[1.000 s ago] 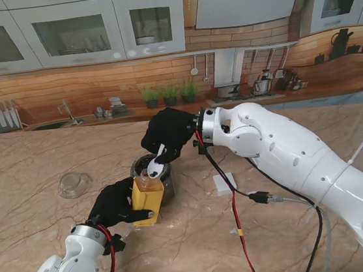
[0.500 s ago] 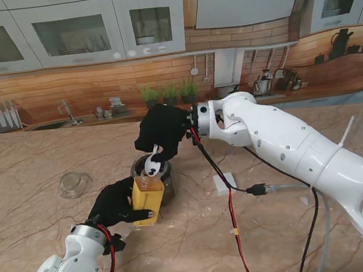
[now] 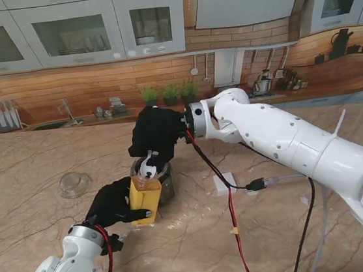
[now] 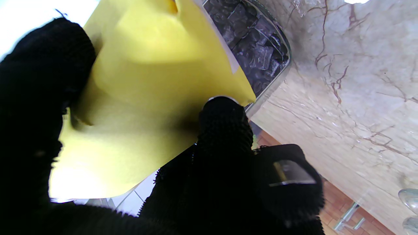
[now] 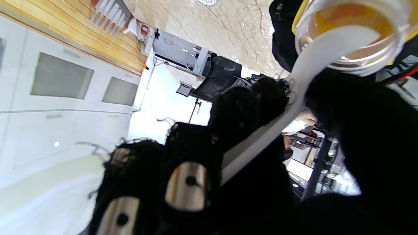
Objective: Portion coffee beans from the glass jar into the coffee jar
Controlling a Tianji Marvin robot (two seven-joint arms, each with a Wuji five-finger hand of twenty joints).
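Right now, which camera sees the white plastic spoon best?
The right wrist view: the white plastic spoon runs from the right hand up to the mouth of the yellow-labelled glass jar. The stand view shows only a short white stretch of it between the right hand's fingers and the jar's mouth. The left wrist view does not show it.

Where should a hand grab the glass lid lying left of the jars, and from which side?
Take the glass lid by its outer rim, coming straight down from above. It lies flat and low on the marble table, apart from the jars, so its sides offer little height; fingers spread across the rim look like the safest pinch. Its centre knob, if any, is too small to make out.
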